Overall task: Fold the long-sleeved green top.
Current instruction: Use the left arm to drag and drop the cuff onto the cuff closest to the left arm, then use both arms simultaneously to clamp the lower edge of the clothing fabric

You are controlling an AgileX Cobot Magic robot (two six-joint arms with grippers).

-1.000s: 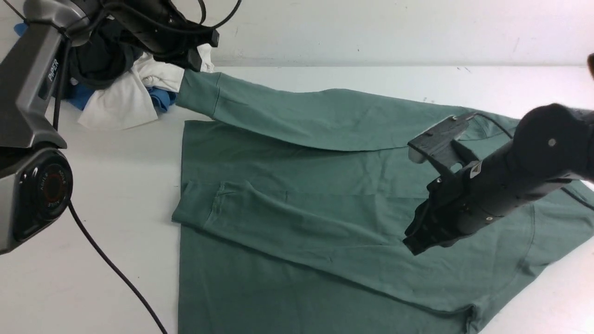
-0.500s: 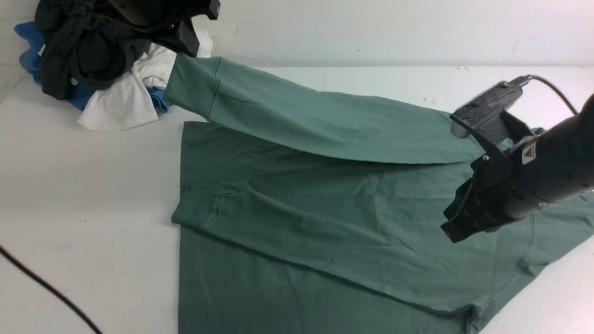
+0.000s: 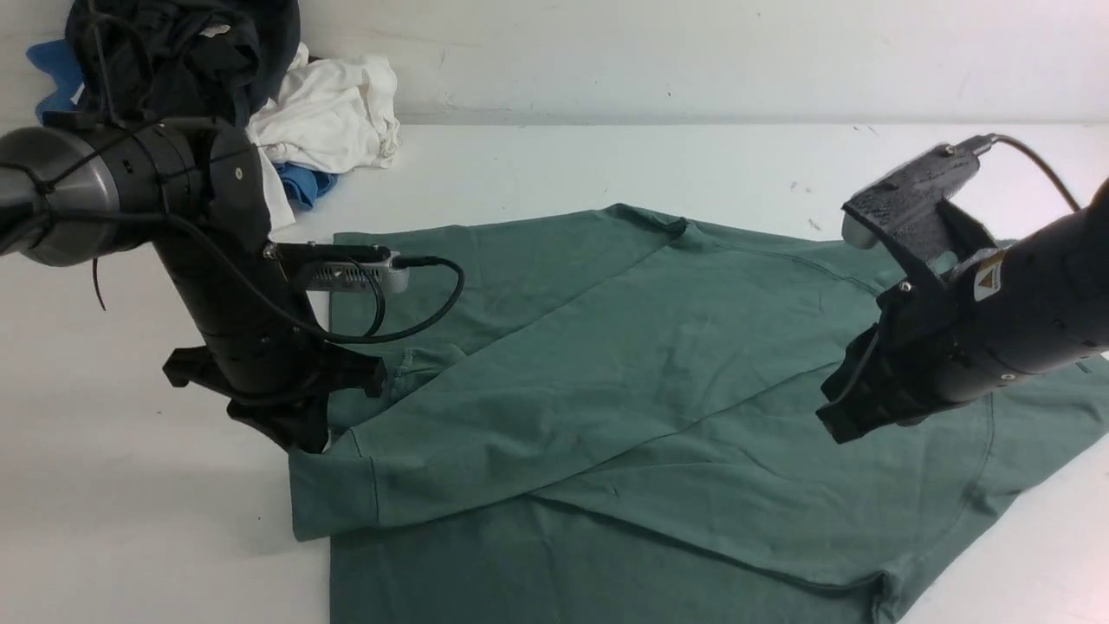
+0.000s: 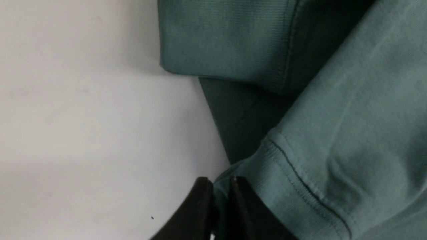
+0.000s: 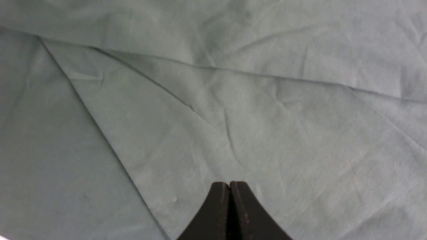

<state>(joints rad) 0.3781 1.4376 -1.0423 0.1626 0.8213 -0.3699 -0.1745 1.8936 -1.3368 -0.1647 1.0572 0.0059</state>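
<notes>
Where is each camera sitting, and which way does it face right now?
Front: between the arms, facing forward over the table and green long-sleeved top; both arms, left gripper and right gripper, show.
Left wrist: on the left arm, facing down at the sleeve cuff; its fingertips pinch it.
Right wrist: on the right arm, facing down at the top's folds; its shut fingertips show.
Shared: front and left wrist both show that cuff.
</notes>
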